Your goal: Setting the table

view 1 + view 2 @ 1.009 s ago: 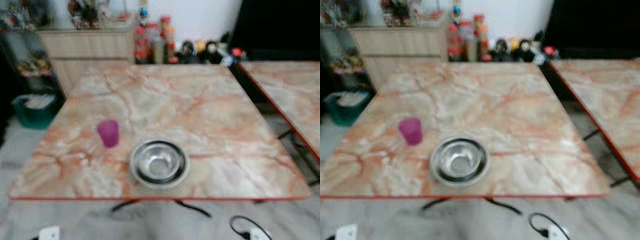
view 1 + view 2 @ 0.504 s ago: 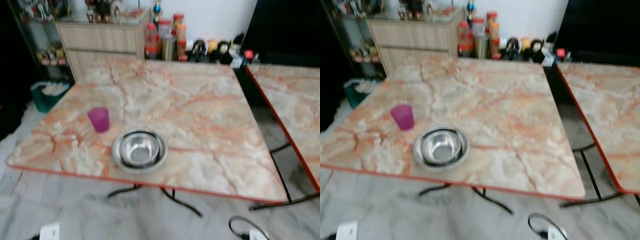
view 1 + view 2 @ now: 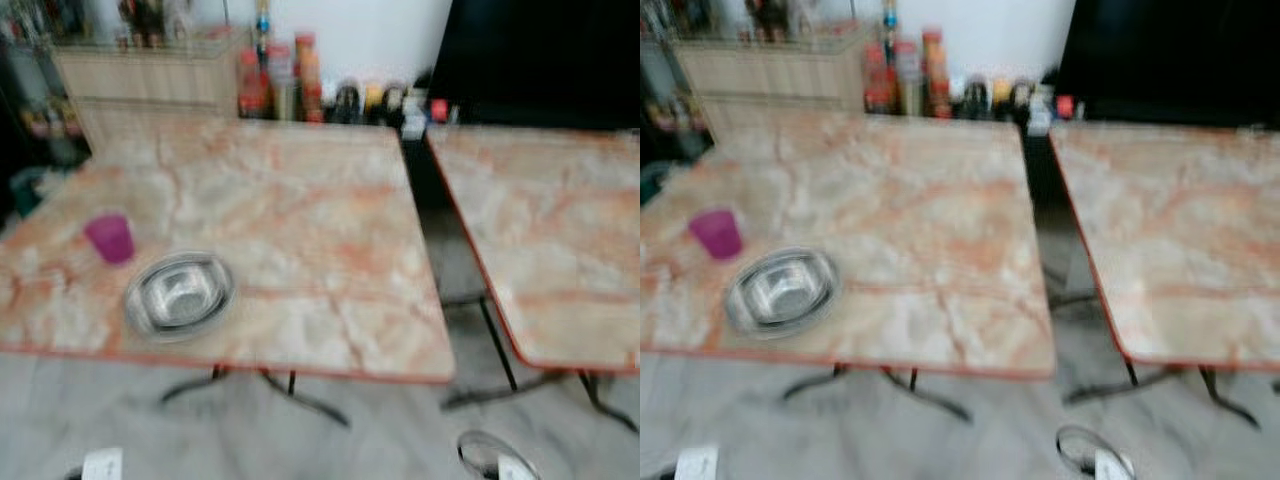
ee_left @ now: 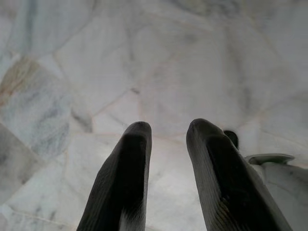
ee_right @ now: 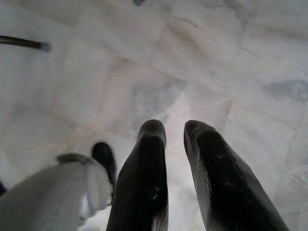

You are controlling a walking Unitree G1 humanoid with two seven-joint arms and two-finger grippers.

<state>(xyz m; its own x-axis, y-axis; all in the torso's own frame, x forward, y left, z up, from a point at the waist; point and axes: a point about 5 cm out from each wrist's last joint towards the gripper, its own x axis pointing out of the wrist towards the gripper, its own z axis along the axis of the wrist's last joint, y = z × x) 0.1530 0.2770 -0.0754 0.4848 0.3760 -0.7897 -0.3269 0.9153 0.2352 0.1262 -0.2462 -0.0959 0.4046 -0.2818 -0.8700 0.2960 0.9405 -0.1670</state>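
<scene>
Both head views are blurred, so fine detail is lost. A marble-patterned table (image 3: 300,220) with a red edge stands ahead, and on its near left part sits a steel bowl (image 3: 179,294), which seems to rest on a second, wider dish or rim, though the blur makes that hard to confirm. Just beyond the bowl, toward the table's left edge, stands a small magenta cup (image 3: 110,238), upright and apart from the bowl. A second marble table (image 3: 545,230) stands to the right, separated by a narrow gap and cut off by the frame. Along the far wall a row of bottles and jars (image 3: 300,80) is too smeared to identify, beside a wooden cabinet (image 3: 150,75). Near the bottom edge white parts and a partly cropped cable (image 3: 1080,450) of the robot's own arms show.

The left gripper (image 4: 166,132) hangs over pale marble floor tiles (image 4: 96,57), fingers parted and holding nothing. The right gripper (image 5: 173,131) likewise hangs above the floor, fingers slightly apart and empty.
</scene>
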